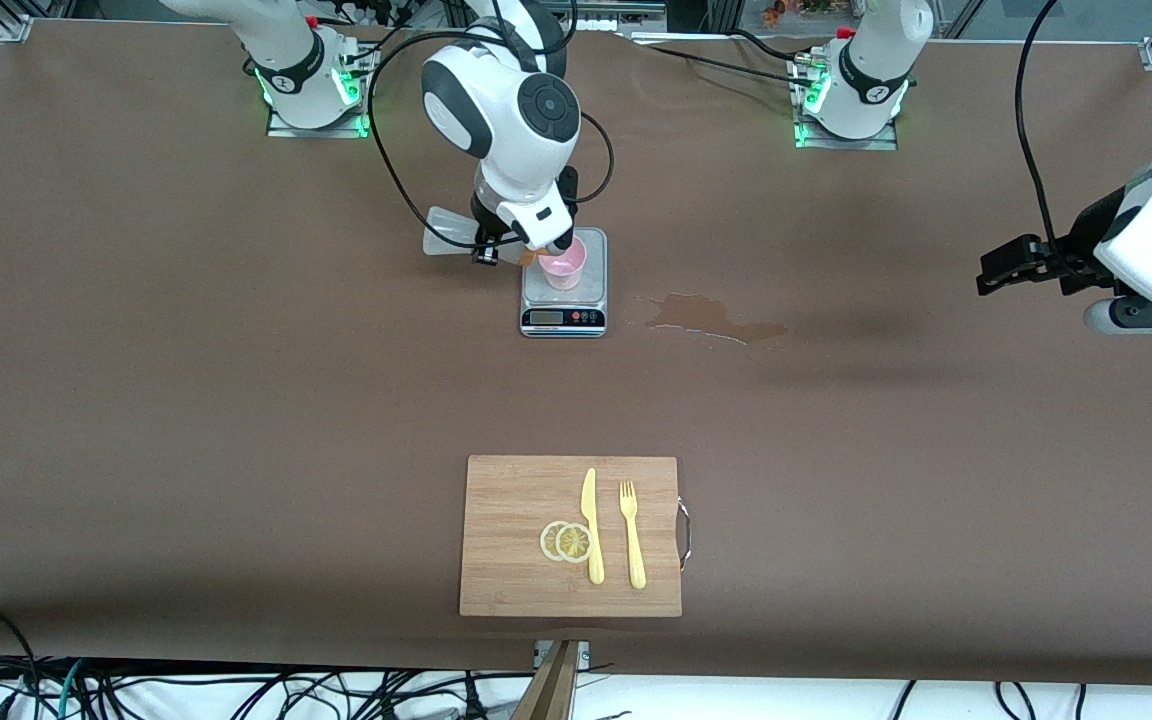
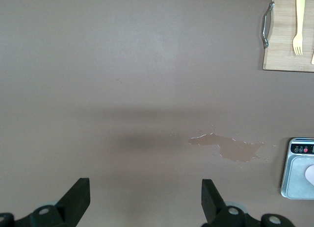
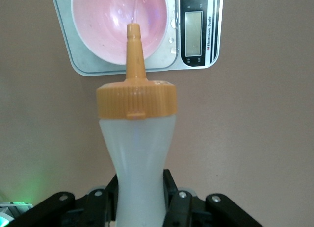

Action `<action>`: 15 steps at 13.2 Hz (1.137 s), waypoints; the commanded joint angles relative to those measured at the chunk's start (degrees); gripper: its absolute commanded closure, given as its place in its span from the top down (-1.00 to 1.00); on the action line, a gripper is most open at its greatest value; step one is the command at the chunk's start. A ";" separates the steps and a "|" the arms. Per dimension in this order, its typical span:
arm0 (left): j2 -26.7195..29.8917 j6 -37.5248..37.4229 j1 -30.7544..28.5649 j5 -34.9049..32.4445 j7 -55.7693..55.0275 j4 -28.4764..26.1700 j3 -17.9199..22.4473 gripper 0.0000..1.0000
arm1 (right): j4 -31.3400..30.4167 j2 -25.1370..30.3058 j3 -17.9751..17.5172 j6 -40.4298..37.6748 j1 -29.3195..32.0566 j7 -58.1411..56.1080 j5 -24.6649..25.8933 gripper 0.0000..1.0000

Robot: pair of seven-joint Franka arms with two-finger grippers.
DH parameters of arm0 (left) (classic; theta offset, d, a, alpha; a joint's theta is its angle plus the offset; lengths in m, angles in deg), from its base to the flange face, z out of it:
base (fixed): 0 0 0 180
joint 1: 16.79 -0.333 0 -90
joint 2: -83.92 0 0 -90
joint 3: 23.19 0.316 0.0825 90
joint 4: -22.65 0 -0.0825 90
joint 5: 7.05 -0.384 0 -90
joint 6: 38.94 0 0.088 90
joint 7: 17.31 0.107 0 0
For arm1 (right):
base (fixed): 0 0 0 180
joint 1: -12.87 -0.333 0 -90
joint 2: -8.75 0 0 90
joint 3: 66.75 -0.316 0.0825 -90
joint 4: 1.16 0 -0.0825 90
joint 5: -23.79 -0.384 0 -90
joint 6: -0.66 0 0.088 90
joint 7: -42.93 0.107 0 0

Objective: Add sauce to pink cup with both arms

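One pink cup (image 1: pixel 564 264) on one scale (image 1: pixel 563 315), toward the table's (image 1: pixel 136 400) base edge; one sauce bottle (image 3: pixel 137 153) clamped in the right gripper (image 3: pixel 142 207), nozzle over the cup as the right wrist view shows; left gripper (image 2: pixel 144 200) waiting, jaws apart, over bare table; one board (image 1: pixel 506 540) bearing two lemon slices (image 1: pixel 566 541), one knife (image 1: pixel 591 525), one fork (image 1: pixel 632 535).

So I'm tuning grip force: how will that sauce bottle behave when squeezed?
The sauce bottle looks soft: its translucent wall pinches in where the right hand is shut on it. Probably light. Its smooth plastic, tipped over the pink cup, might slip.
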 commanded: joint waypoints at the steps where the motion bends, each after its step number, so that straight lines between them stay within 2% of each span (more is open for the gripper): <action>1: -0.84 -1.34 -0.04 0.62 -0.47 1.90 -0.12 1.00 | -0.51 0.52 0.45 -0.16 -0.24 1.03 1.09 -0.45; 6: -0.75 -1.34 -0.04 0.62 -0.47 1.90 -0.21 1.00 | -0.77 1.31 0.63 -1.92 0.11 -0.20 0.48 -0.43; 9: -0.84 -1.34 -0.04 0.62 -0.47 1.90 -0.12 1.00 | -3.04 4.29 0.71 -0.70 0.11 -1.35 -0.05 -0.43; 11: -0.75 -1.34 -0.04 0.62 -0.47 1.90 -0.12 1.00 | -6.73 7.10 0.71 2.63 0.11 -1.52 -0.40 -0.43; 15: -0.76 -1.34 -0.04 0.62 -0.47 1.90 -0.21 1.00 | -20.44 14.66 1.07 18.62 0.19 -1.52 -2.51 -0.43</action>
